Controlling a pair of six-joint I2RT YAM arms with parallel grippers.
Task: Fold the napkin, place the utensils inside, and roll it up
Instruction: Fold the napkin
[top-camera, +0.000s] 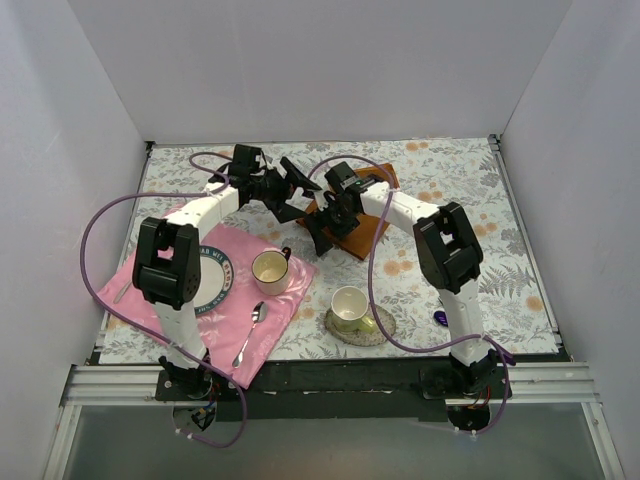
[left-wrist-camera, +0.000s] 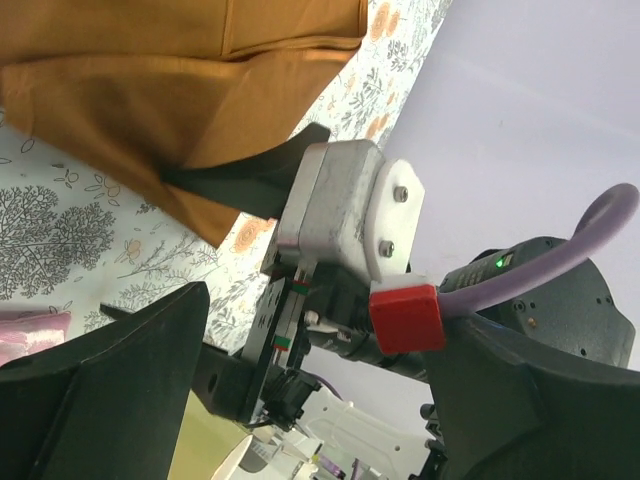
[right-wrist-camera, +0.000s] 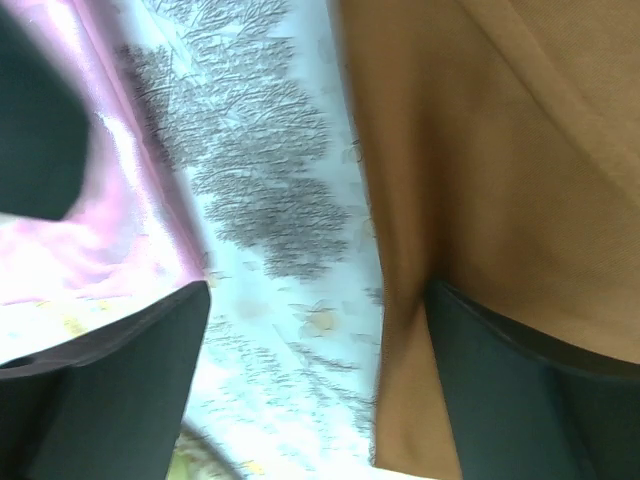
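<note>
The napkin (top-camera: 355, 237), a rust-orange satin cloth, lies doubled over itself on the flower-printed table (top-camera: 470, 190), toward the far middle and partly hidden beneath both arms. The right gripper (top-camera: 320, 232) sits low at the napkin's near-left edge with its jaws spread wide. In the right wrist view one of its fingers (right-wrist-camera: 110, 390) is over the bare tablecloth and the other (right-wrist-camera: 520, 400) is at the cloth's hem. Whether that finger touches the fabric cannot be told. The left gripper (top-camera: 297, 190) hovers just beside the napkin on its left, jaws also wide apart and holding nothing. Its wrist view looks across at the right gripper's body. A small purple utensil (top-camera: 440, 318) lies near the right arm's base, well apart from the napkin. At near left a pink cloth (top-camera: 285, 300) carries a plate (top-camera: 222, 280), a cup (top-camera: 270, 270) and a silver spoon (top-camera: 250, 335). A second cup (top-camera: 349, 305) stands on a saucer (top-camera: 375, 330) just beside the pink cloth.
</note>
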